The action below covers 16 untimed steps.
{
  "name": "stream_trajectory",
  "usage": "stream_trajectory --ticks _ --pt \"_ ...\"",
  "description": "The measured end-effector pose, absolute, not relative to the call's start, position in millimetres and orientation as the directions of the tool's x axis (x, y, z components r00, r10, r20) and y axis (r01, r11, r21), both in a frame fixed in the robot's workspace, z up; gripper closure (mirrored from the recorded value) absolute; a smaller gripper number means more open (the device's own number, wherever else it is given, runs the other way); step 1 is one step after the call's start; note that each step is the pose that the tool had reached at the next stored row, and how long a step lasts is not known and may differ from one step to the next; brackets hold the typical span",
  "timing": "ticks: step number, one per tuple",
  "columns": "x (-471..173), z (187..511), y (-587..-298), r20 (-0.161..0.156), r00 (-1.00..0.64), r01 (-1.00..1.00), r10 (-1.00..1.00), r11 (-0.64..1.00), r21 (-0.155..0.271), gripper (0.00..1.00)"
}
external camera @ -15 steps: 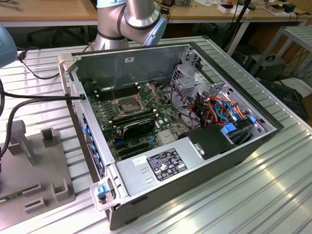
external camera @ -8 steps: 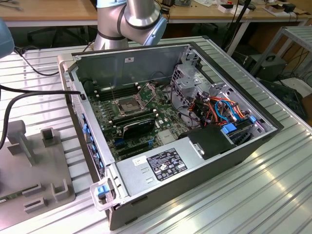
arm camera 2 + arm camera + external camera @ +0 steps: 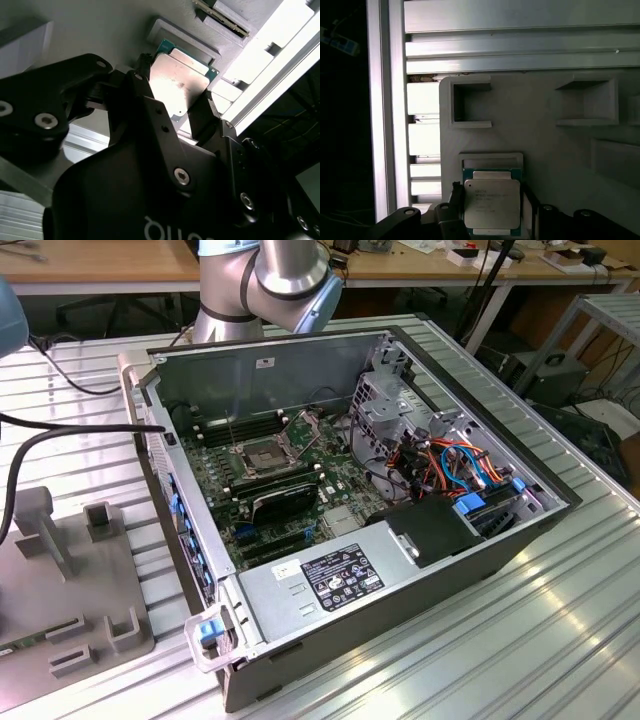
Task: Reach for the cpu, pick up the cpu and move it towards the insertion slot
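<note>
Silvery cpu (image 3: 492, 202) sits in its recess on the grey holder (image 3: 545, 135), the gripper (image 3: 491, 194) fingers (image 3: 456, 197) clamped against two opposite edges, well apart from the slot (image 3: 258, 455) inside the open case (image 3: 260, 365).

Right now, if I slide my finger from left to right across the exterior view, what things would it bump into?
grey holder tray → insertion slot → metal drive cage → orange and blue wires
</note>
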<state>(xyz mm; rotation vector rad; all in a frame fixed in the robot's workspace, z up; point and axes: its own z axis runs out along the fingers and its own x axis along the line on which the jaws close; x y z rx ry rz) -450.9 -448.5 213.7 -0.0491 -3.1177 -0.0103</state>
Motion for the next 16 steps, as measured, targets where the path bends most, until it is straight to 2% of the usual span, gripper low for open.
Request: stream_trajectory --ticks 16 --pt "-450.9 246.3 -448.5 0.023 -0.999 0.032 0.031 0.999 0.006 0.45"
